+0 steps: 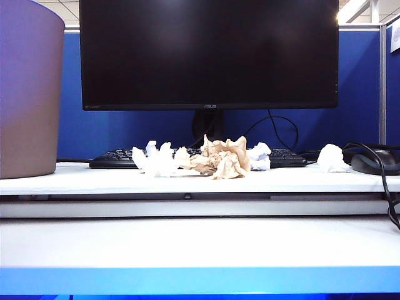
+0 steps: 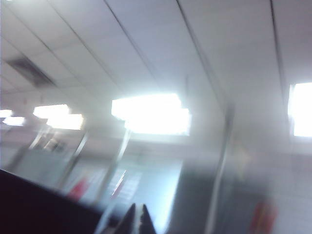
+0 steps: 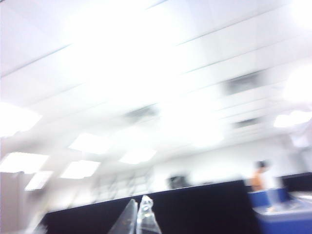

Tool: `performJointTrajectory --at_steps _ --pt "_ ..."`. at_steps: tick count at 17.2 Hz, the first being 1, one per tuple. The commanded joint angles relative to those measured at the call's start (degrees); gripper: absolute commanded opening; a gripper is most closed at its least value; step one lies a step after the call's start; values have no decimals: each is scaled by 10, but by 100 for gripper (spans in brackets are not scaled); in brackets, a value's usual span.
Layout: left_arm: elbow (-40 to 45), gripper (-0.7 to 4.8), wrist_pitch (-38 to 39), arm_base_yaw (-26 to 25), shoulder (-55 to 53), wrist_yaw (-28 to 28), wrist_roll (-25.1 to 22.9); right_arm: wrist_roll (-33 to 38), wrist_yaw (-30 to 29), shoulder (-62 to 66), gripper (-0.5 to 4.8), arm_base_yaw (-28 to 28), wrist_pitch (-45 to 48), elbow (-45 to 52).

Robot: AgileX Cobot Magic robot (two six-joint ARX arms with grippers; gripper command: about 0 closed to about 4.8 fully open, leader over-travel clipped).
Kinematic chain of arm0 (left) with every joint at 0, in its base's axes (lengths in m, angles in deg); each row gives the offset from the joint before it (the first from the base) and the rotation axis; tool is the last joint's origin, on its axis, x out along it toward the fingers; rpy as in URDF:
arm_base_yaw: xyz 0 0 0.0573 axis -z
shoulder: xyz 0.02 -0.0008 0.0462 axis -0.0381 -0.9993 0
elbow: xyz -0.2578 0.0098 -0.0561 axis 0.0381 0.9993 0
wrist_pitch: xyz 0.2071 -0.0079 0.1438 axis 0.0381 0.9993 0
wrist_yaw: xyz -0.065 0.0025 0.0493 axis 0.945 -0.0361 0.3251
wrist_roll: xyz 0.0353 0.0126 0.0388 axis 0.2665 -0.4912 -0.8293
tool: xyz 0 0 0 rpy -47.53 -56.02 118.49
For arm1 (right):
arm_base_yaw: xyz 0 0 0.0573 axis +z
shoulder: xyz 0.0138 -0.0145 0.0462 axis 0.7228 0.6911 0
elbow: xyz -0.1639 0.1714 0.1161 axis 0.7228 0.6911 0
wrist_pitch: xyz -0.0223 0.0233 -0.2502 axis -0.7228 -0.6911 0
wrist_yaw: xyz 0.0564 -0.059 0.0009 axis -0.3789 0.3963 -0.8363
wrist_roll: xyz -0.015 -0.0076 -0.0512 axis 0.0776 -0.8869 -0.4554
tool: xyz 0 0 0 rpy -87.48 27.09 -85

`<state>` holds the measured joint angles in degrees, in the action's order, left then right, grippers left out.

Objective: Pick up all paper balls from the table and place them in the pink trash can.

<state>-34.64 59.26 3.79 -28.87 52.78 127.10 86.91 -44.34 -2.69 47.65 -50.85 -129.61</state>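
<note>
Most of the paper balls (image 1: 215,159) lie in a bunch on the white surface (image 1: 187,181), in front of the keyboard (image 1: 119,158); one white ball lies apart, by the mouse. The pink trash can (image 1: 28,94) stands far left. The left tool (image 2: 137,219) and right tool (image 3: 139,219) point up at the ceiling, both clenched and empty.

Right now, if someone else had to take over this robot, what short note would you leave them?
Left gripper: jaws shut, holding nothing, camera aimed up at the ceiling; not seen in the exterior view.
Right gripper: jaws shut, empty, also aimed upward, away from the table.
Paper balls: white one, tan one and bluish-white one bunched before the keyboard; another white one near the mouse.
Pink trash can: far left on the table; its inside is hidden.
Done: nothing visible.
Left: all four visible balls to bin.
</note>
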Motion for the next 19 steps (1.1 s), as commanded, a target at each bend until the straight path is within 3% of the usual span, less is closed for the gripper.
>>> performJointTrajectory --at_steps 1,3,7,10,11,12,14,15,16,18,19 --pt "-140 -6 168 0 -140 64 -167 -51 -94 132 18 0 -176 -151" --pt "-192 -6 184 0 -229 71 -223 -52 -152 242 18 0 -262 -250" --pt "-217 -6 194 0 -379 90 -225 -109 -181 419 30 2 -382 -348" --pt "-216 -6 224 26 -475 95 -231 -112 -160 514 165 2 -411 -348" --pt "-217 -6 228 44 -501 94 -243 -113 -156 539 178 1 -430 -348" --pt "-217 -6 247 86 -539 84 -276 -131 -150 584 182 1 -468 -348" --pt "-216 -4 303 160 -596 30 -355 -156 -154 659 347 9 -528 -348" --pt "-216 0 322 186 -615 6 -381 -178 -151 677 370 9 -556 -348" --pt "-216 27 335 194 -629 -16 -394 -201 -151 689 370 10 -581 -348" --pt "-216 149 353 207 -654 -37 -396 -238 -149 706 370 17 -610 -348" --pt "-215 156 367 207 -660 -38 -397 -242 -150 712 370 21 -624 -348"
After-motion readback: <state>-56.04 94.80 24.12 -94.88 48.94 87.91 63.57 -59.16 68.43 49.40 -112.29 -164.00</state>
